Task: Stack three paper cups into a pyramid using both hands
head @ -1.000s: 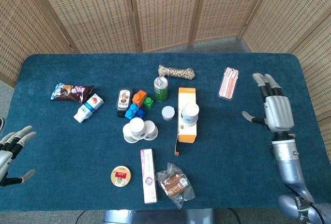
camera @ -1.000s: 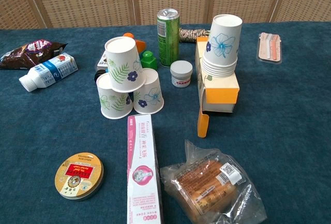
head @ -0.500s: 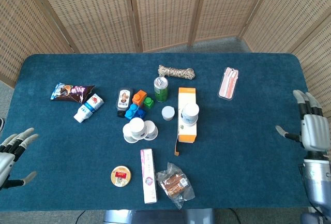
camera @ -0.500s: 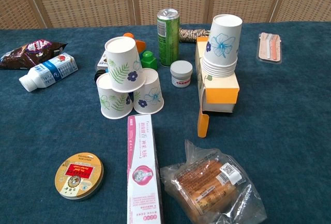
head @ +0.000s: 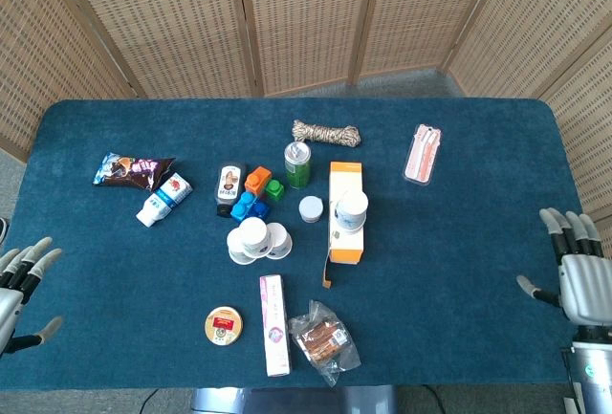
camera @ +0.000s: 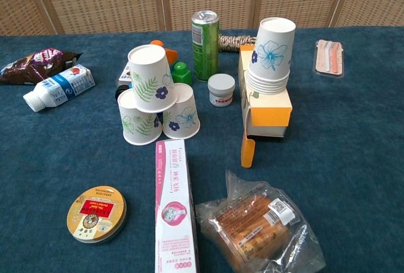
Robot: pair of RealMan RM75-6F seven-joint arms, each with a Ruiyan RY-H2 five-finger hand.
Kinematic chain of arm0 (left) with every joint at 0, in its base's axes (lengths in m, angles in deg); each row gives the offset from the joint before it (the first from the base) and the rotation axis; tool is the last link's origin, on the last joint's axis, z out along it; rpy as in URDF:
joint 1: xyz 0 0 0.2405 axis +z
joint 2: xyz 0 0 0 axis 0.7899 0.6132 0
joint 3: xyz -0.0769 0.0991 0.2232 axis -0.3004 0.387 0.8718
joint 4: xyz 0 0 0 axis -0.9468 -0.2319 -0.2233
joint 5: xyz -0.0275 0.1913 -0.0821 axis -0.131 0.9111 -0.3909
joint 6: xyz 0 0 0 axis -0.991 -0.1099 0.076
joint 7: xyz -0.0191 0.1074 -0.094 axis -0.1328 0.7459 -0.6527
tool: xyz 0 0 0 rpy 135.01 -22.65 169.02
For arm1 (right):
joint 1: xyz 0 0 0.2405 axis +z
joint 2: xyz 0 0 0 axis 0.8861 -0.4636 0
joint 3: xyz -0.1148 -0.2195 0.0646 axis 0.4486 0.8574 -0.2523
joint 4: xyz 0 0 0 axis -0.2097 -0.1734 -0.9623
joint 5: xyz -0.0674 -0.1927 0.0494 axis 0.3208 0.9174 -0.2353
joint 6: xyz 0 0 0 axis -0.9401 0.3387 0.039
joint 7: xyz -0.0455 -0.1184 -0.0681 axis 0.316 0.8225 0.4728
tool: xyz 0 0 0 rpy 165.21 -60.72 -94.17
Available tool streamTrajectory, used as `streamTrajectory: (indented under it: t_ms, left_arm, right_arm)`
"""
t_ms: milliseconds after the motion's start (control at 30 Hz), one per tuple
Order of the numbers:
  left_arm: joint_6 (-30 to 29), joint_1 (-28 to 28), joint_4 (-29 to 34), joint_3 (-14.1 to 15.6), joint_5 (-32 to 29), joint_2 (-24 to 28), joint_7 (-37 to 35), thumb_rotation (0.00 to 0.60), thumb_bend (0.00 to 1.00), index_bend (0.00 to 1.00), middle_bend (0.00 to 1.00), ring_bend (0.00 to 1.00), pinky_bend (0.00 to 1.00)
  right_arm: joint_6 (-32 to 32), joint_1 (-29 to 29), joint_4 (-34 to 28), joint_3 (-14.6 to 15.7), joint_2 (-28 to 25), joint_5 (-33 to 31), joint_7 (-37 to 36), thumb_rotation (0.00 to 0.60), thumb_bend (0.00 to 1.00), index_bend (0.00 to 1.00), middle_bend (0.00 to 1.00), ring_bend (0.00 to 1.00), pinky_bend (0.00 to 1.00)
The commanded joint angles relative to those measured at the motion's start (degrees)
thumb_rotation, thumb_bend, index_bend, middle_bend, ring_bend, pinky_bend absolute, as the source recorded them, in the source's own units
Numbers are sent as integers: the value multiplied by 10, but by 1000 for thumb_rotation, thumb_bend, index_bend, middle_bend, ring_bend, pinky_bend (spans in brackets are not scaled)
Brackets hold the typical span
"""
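Three floral paper cups stand upside down as a pyramid (camera: 156,95) (head: 254,240) at mid-table: two side by side on the cloth, the third cup (camera: 150,77) on top of them. A stack of spare cups (camera: 271,55) (head: 351,209) sits on an orange-and-white box (camera: 267,99). My left hand (head: 19,285) hovers open at the table's near left corner, far from the cups. Over at the near right edge my right hand (head: 577,275) is open too, fingers spread. Neither hand shows in the chest view.
Around the pyramid lie a green can (camera: 205,36), a small white jar (camera: 221,89), toy blocks (head: 256,194), a toothpaste box (camera: 174,207), a round tin (camera: 96,213), a bagged snack (camera: 259,226), a milk bottle (camera: 58,87), a chocolate wrapper (head: 131,170), a rope coil (head: 326,132) and a pink packet (head: 422,153).
My right hand has drawn back from the table's right side toward the near right corner. My left hand has stayed in place. The cups have not moved.
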Motion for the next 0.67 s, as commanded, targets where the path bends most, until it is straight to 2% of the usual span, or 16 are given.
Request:
streamTrajectory:
  t_ms: [33,667]
  left_arm:
    - [-15,11,-11,-3,-2,-13,6,600,309,0,0,0,0]
    - [-21,13,-27,-3,3,5,-44,600,311,0,0,0,0]
  right_arm:
    - [22,-16,-9,15,7,31,34,600,0,13,0,0,0]
    - [9,-24,-29,1,13,52,46,600,0,18,0,0,0]
